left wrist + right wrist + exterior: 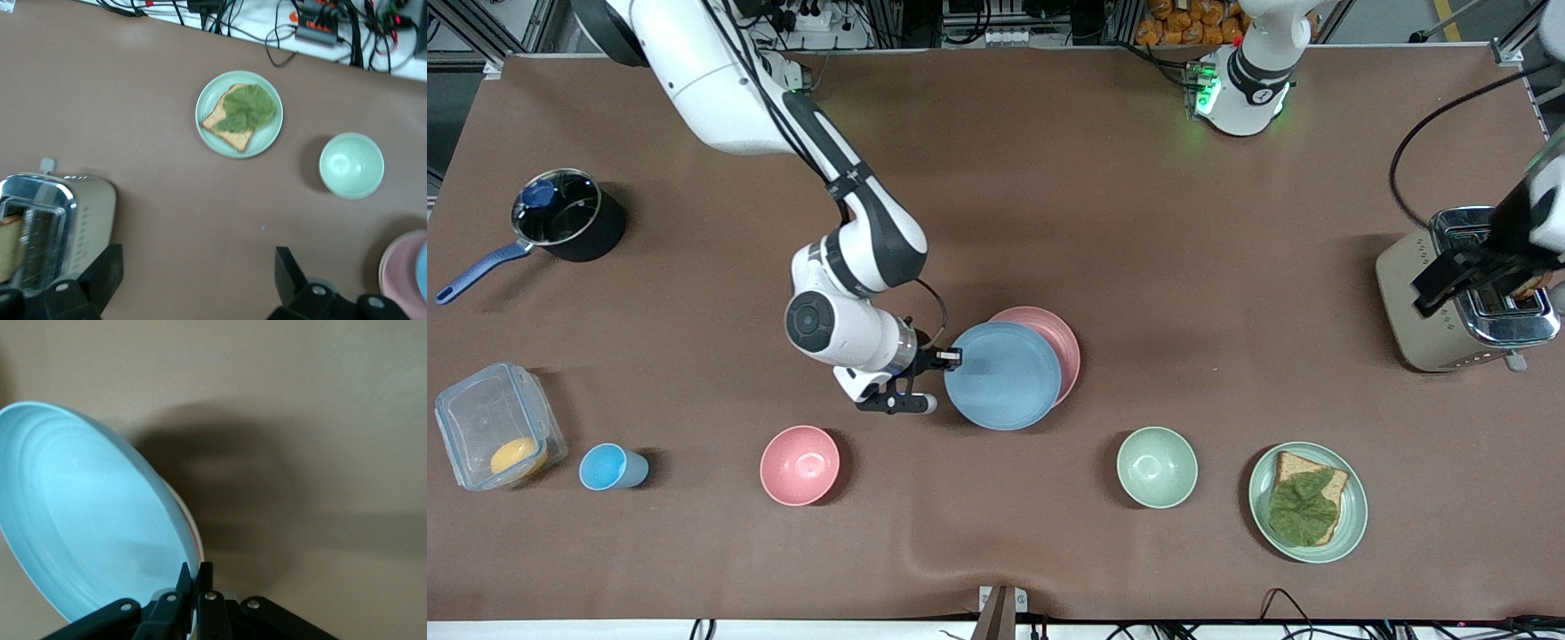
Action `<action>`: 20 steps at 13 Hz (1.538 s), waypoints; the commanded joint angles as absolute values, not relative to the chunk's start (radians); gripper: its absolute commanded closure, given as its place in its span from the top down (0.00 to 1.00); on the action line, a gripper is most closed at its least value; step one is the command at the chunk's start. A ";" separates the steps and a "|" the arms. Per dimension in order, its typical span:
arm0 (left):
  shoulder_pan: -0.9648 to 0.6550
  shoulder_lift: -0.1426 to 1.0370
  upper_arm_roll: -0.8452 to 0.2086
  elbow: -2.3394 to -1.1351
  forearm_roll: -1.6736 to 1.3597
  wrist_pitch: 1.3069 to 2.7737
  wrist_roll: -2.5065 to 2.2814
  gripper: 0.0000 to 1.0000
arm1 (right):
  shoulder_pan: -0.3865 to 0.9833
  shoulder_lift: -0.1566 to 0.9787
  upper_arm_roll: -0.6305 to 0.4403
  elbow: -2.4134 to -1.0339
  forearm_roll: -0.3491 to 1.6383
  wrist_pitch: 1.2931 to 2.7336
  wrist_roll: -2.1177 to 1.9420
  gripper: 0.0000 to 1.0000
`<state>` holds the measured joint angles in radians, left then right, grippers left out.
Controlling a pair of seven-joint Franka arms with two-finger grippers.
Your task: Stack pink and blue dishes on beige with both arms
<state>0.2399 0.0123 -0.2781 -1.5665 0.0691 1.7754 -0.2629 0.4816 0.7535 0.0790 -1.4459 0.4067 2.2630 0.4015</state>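
Tabletop point(1103, 204): brown, carrying every dish.
Right pincer point(951, 358): clamped on the blue plate's rim at the edge toward the right arm's end.
Blue plate point(1003, 375): tilted, over the pink plate point(1060, 338), which shows beneath it.
Left pincer point(200, 277): fingers spread, holding nothing, above the toaster point(1449, 302).

A brown matte cover point(1103, 196) spreads over the whole table, with a shallow wrinkle near the edge closest to the front camera. Along the edge where the bases stand run metal frame rails point(507, 27), cables and a power strip point(809, 16). Even overhead light throws soft shadows.
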 commanded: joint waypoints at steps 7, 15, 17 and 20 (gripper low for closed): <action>0.101 -0.054 -0.008 -1.477 -0.021 1.505 -0.052 1.00 | 0.526 0.773 0.069 -1.404 0.422 2.244 0.517 0.61; 0.043 -0.055 -0.015 -1.532 0.075 1.509 -0.126 1.00 | 0.389 0.652 0.029 -1.405 0.333 2.018 0.327 1.00; 0.034 -0.052 -0.017 -1.534 0.075 1.514 -0.132 1.00 | 0.300 0.608 0.029 -1.407 0.284 1.970 0.215 1.00; 0.037 -0.014 -0.017 -1.520 0.071 1.522 -0.130 1.00 | 0.241 0.525 0.029 -1.407 0.134 1.880 0.161 1.00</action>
<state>0.0428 -0.0389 -0.0231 -1.5295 0.0549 1.5131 -0.1216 0.2563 0.5927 0.0123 -1.3788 0.2227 1.9232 0.1697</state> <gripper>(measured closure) 0.000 0.000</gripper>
